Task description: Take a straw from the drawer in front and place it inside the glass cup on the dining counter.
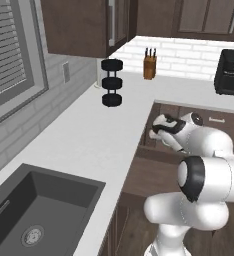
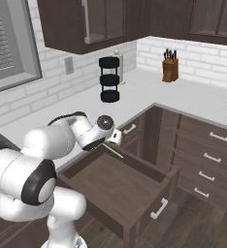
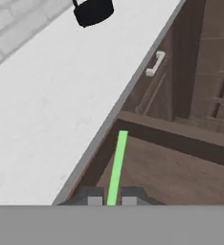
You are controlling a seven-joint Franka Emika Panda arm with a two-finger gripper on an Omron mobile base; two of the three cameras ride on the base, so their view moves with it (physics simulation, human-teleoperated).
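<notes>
Claw (image 3: 112, 201) is closed on the straw (image 3: 117, 167) above the open drawer (image 2: 130, 189). Straw is likely light, thin, crushable (grip mid-shaft, gently).

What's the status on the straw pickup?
Fingers shut on the straw. Straw above the open drawer, near the counter edge. Nothing blocking.

One straw (image 3: 117, 165), one open drawer (image 2: 120, 186), one sink (image 1: 36, 210), one knife block (image 2: 170, 68), one black rack (image 2: 109, 79).
</notes>
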